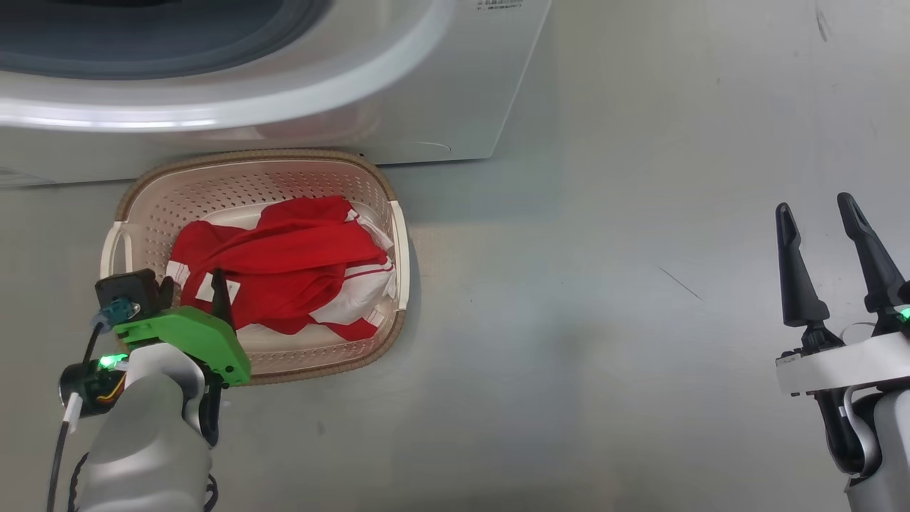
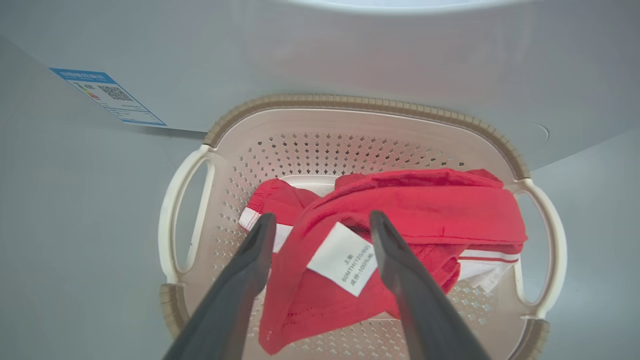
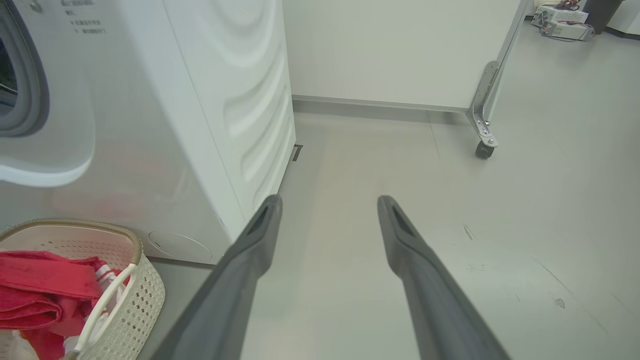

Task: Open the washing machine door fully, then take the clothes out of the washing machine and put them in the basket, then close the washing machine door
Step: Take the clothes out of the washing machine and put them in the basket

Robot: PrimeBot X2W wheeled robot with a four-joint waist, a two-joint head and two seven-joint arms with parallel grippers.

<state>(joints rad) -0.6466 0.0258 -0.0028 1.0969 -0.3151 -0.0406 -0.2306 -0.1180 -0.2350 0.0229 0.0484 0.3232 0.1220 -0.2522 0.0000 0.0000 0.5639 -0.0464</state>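
The clothes lie heaped in the basket on the floor at 9 o'clock in the head view, just before the washing machine, whose opening is cut off at 11 o'clock. The left pincer hangs released over the heap, straddling a white label; from the head, its green housing hides most of it. The right pincer, at 4 o'clock, well apart, is released and empty.

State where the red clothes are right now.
The clothes lie heaped inside the basket, on the floor in front of the washing machine at the left of the head view, with the open left gripper over them.
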